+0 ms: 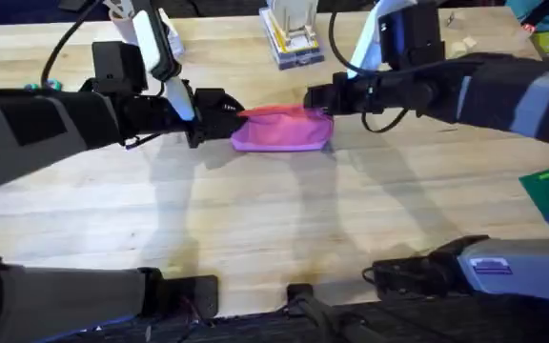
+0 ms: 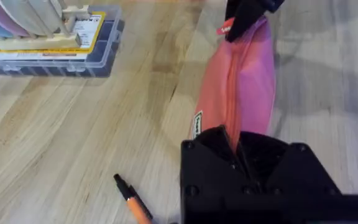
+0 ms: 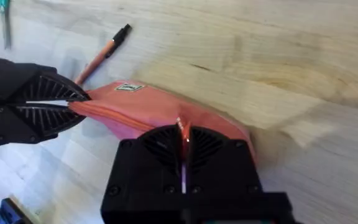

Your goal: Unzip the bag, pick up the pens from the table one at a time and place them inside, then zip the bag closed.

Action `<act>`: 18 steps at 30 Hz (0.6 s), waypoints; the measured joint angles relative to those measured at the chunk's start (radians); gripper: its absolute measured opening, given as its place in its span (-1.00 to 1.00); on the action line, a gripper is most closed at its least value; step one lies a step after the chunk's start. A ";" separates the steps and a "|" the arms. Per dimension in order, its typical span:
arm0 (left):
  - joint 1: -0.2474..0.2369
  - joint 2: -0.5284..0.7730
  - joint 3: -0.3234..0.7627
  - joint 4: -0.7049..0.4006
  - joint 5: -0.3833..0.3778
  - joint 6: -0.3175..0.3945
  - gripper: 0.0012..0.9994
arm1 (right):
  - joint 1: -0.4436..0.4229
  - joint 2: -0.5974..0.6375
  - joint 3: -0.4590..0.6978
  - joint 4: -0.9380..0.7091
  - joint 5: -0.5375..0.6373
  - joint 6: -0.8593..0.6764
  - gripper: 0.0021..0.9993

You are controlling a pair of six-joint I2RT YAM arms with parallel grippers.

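While both grippers clamp it, bag [image 1: 284, 130] lies mid-table [image 1: 274, 219].
Left gripper [image 1: 229, 111] closed on one end; right gripper [image 1: 315, 99] closed on red pull tab [image 3: 183, 130]; orange pen [image 2: 131, 201] loose beside bag.

Left arm: reaches from the left across the table toward the middle, forearm near level.
Left gripper [image 1: 229, 112]: black fingers closed on the left end of the bag [image 1: 282, 131].
Right arm: reaches in from the right, forearm near level.
Right gripper [image 1: 315, 98]: fingers pinched on the red pull tab [image 3: 183, 129] at the bag's right end.
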 joint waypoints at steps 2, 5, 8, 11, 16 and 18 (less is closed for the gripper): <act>0.000 0.000 0.000 0.000 0.001 0.000 -0.92 | 0.000 -0.022 0.000 -0.007 0.002 0.000 -0.94; 0.001 0.000 0.000 0.000 0.001 0.000 -0.92 | -0.001 -0.066 0.000 -0.016 0.017 0.000 -0.95; 0.004 0.000 0.000 0.000 0.001 0.000 -0.92 | -0.002 -0.110 0.000 -0.026 0.026 0.000 -0.95; 0.003 0.000 0.000 0.000 0.002 0.000 -0.92 | -0.002 -0.137 0.000 -0.029 0.027 0.000 -0.94; 0.003 0.000 0.000 -0.001 0.002 0.000 -0.92 | 0.022 -0.145 0.000 -0.029 0.039 0.024 -0.94; 0.003 0.000 0.000 -0.001 0.001 0.000 -0.92 | 0.045 -0.145 0.000 -0.024 0.050 0.027 -0.94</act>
